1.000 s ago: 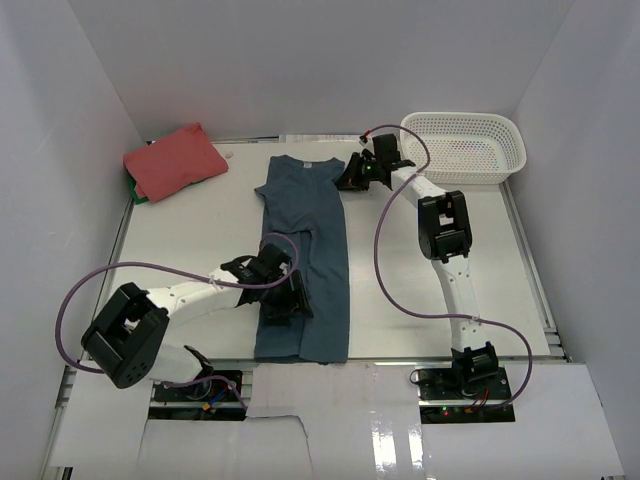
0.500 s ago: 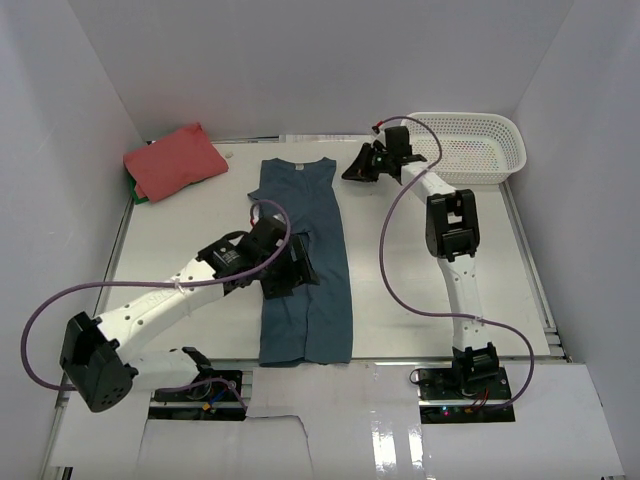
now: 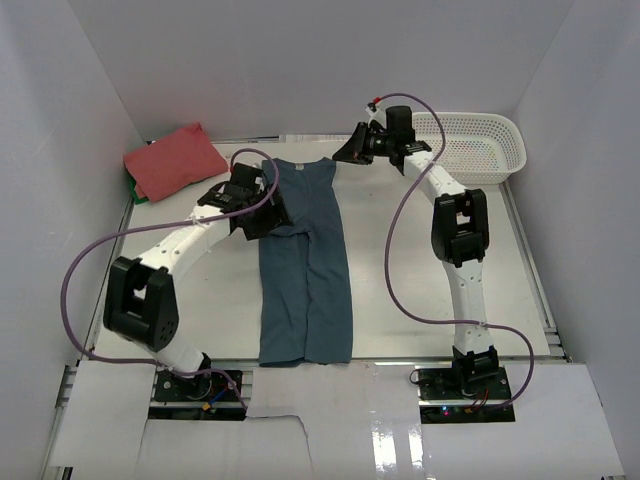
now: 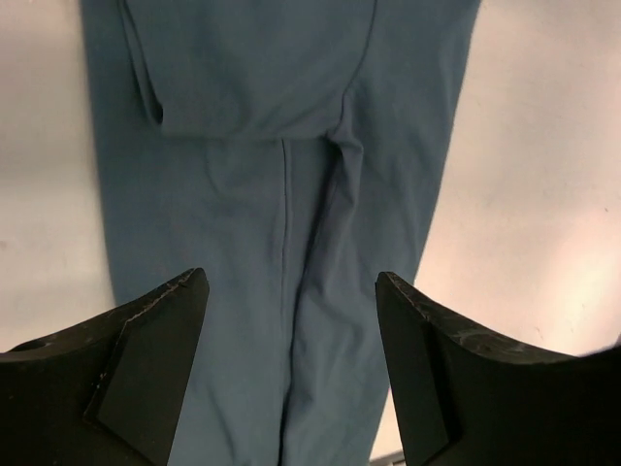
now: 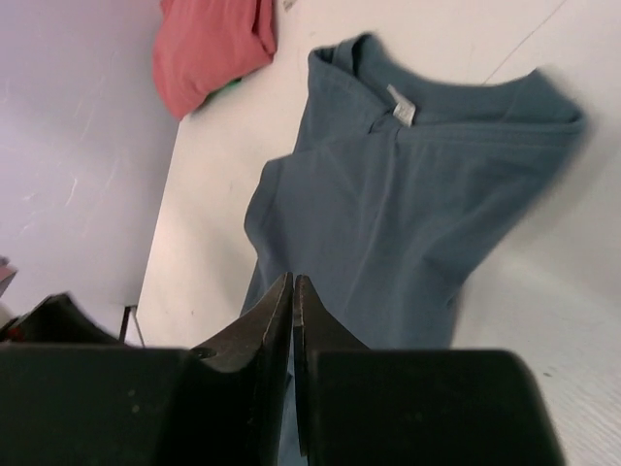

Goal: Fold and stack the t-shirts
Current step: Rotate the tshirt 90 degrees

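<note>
Blue t-shirt (image 3: 305, 260) lies flat down the middle of the desk (image 3: 420, 290), collar at the far end, hem at the near edge. Both sides are folded inward, so it reads as one long narrow strip. The white neck label (image 5: 400, 104) shows inside the collar.

Red t-shirt (image 3: 175, 160) sits folded in the far left corner, well apart from the blue one. A sliver of green shows under it — cannot tell what it is. White basket (image 3: 500, 150) stands at the far right.

Left pincer (image 4: 291, 280) hangs over the upper left part of the blue strip, fingers spread wide, nothing between them; the wrist view shows only cloth below the gap. Right pincer (image 5: 291, 282) is closed tight on nothing, just beside the collar's right corner and above the desk.

Judgement: the lengthwise fold looks done and the crosswise fold is not yet made.

Handling: the cloth is light, soft and limp. It will sag from any single hold, and the tucked-in layers may slide apart. Best holds are probably the two corners at one end — shoulders or hem — each pinch taking every layer at once. Lift low and lay the end over the other. Dragging risks wrinkles and an uneven edge.
</note>
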Controlling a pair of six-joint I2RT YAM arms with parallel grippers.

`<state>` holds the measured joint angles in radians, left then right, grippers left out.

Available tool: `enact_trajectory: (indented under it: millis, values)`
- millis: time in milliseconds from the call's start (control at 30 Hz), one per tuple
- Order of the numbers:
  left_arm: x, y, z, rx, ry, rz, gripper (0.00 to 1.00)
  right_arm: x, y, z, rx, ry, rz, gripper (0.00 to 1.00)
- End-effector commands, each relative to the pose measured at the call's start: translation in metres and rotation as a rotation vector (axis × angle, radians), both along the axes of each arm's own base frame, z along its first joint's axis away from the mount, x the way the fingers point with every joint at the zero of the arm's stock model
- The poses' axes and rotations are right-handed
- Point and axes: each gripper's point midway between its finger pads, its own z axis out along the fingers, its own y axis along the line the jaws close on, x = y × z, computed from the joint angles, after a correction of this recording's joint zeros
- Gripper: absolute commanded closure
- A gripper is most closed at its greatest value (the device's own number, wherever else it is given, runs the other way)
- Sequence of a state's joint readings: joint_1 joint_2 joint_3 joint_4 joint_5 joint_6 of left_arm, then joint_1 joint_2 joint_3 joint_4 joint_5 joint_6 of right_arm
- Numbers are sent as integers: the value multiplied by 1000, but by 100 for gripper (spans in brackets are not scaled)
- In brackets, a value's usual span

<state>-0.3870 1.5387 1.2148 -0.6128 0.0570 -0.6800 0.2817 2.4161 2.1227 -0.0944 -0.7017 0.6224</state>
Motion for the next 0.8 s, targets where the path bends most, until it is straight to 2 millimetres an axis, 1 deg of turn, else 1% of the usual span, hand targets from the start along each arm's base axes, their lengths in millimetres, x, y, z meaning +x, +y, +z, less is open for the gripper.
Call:
enact_trajectory:
  millis: [0,33,67,100,133,167,200,233,267,300,333,367,433,500,633,700,767]
  values:
    - [42,-14,14,-59,-120,-56,19,-16,19,-12,28,47,62,91]
    - [56,-17,23,-86,-146,-62,20,-16,22,-18,28,53,68,91]
    - [63,-20,22,-91,-149,-68,20,-18,24,-21,29,62,74,91]
    - [72,-22,8,-80,-126,-68,20,-18,25,-24,29,68,75,91]
    - [79,-22,7,-75,-128,-66,20,-20,28,-27,30,71,83,92]
    - [89,-26,16,-88,-151,-73,21,-20,29,-35,26,83,85,92]
    - [95,-27,6,-83,-131,-72,21,-21,31,-38,24,89,88,92]
    - [100,-27,4,-80,-134,-71,21,-22,33,-46,21,101,92,92]
    - [108,-29,10,-88,-149,-73,21,-22,34,-50,19,108,93,92]
    - [112,-30,7,-91,-144,-74,21,-22,35,-53,17,114,93,92]
    - [116,-30,-1,-90,-128,-73,21,-23,37,-60,12,122,93,92]
    - [121,-32,1,-96,-135,-77,21,-22,37,-65,7,126,88,92]
    - [126,-32,-7,-93,-122,-74,21,-21,37,-72,-4,126,83,92]
    - [129,-33,-12,-91,-115,-74,21,-19,36,-84,-28,143,69,92]
    - [128,-33,-29,-82,-85,-77,21,-18,31,-106,-78,170,53,92]
    - [128,-32,-33,-81,-79,-81,21,-16,27,-115,-117,174,28,92]
    - [126,-32,-38,-78,-69,-84,21,-14,21,-119,-156,150,16,92]
